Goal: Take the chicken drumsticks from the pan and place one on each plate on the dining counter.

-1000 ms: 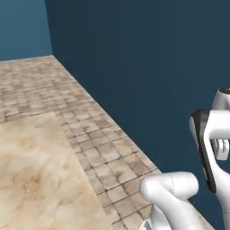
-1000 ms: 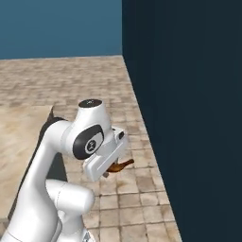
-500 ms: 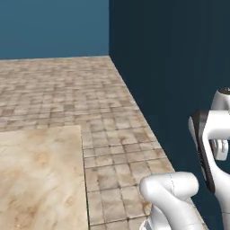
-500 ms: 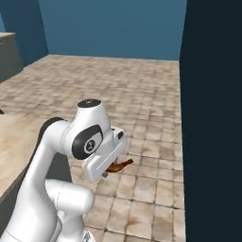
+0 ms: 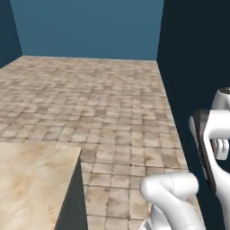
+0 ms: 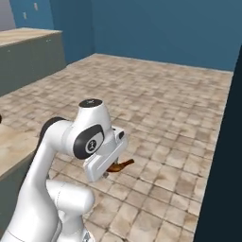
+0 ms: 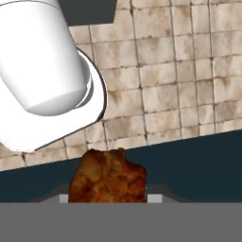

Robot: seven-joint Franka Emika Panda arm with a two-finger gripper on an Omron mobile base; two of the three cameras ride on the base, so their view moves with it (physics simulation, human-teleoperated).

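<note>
A chicken drumstick [image 7: 108,176] sits in the pincer [image 6: 109,171], up above the tiled floor [image 5: 112,103]. A worktop [image 5: 31,179] lies to the left of the arm, low and near. Another worktop [image 6: 28,35] stands far off on the left. A tall wall [image 5: 193,67] stands close on the right.

My arm's folded up tight over the base right now, elbow bent back and the hand tucked low, pointing down at the floor. The gripper [image 6: 113,170] has its jaws partly closed and clamped on a chicken drumstick [image 7: 108,177], carried in the air.
</note>
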